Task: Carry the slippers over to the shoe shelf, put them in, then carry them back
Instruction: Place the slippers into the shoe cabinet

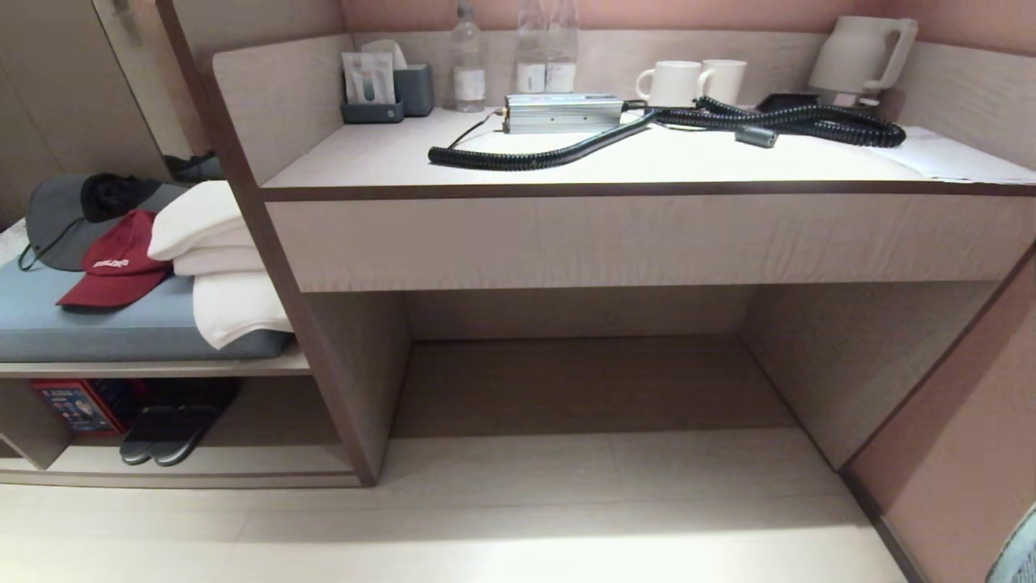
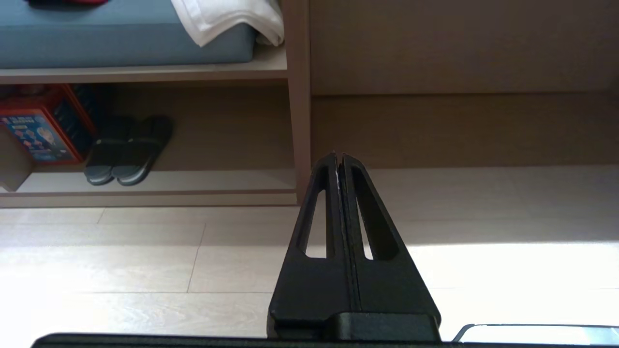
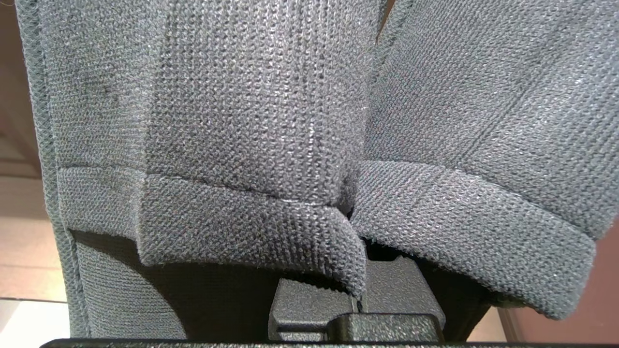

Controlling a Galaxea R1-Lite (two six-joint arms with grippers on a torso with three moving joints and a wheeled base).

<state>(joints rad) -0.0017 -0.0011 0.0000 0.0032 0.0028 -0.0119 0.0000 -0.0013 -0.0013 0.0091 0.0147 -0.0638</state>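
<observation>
Right wrist view: the slippers (image 3: 251,121) fill nearly the whole picture, two grey-blue knit uppers side by side, each ending in a folded band with a soft rolled edge. The weave is coarse and matte, with a little lint. The right gripper (image 3: 360,290) is clamped tight on them; only its black base shows under the fabric, and the bands drape over the fingers. The pair hangs close before the lens, off the floor.

Left wrist view: left gripper (image 2: 339,157) has its two slotted black fingers pressed flat together with nothing between them, and it hangs over the pale plank floor (image 2: 145,261). Beyond it lies the shoe shelf (image 2: 193,181), a low open bay in greige wood-grain board with a raised front lip and an upright divider on its right. A darker pair of slides with pale rims (image 2: 128,152) and a red printed box (image 2: 36,130) already occupy its left part.

Head view: neither arm shows. The same low bay sits at lower left, under a blue cushion (image 1: 121,332) with folded white towels (image 1: 218,267) and a red cap (image 1: 117,263).

Judgement: carry leg, slippers in hand and not yet shelved. Next move calls for shifting toward the robot's left, going low, and placing in the free right part of the bay, over the lip.
</observation>
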